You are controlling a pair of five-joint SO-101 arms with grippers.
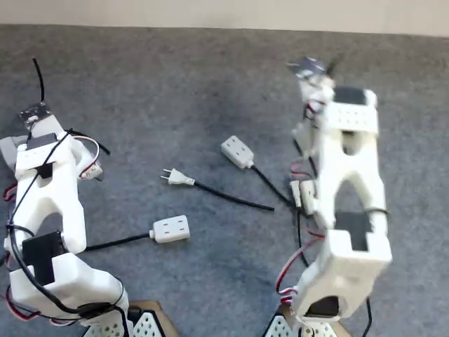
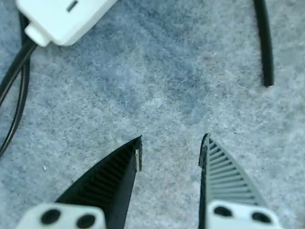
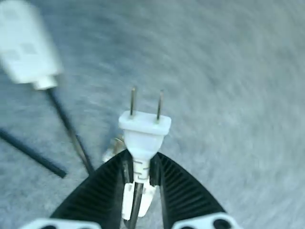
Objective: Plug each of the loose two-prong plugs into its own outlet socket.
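Observation:
My right gripper (image 3: 142, 157) is shut on a white two-prong plug (image 3: 144, 126), held above the carpet with its prongs pointing away from the wrist. Ahead of it and off to one side lies a white outlet socket (image 3: 26, 57) (image 1: 237, 152) on its black cord. Another white plug (image 1: 178, 177) lies loose mid-carpet, its black cord (image 1: 235, 199) trailing right. A second socket (image 1: 171, 229) (image 2: 62, 19) lies nearer the front. My left gripper (image 2: 171, 143) is open over bare carpet, short of that socket, nothing between its fingers.
The surface is grey carpet (image 1: 175, 91). The left arm (image 1: 49, 189) stands at the left and the right arm (image 1: 347, 161) at the right. The loose cord's cut end (image 2: 267, 81) lies beyond the left gripper. Thin black cables (image 2: 14, 86) run beside the near socket.

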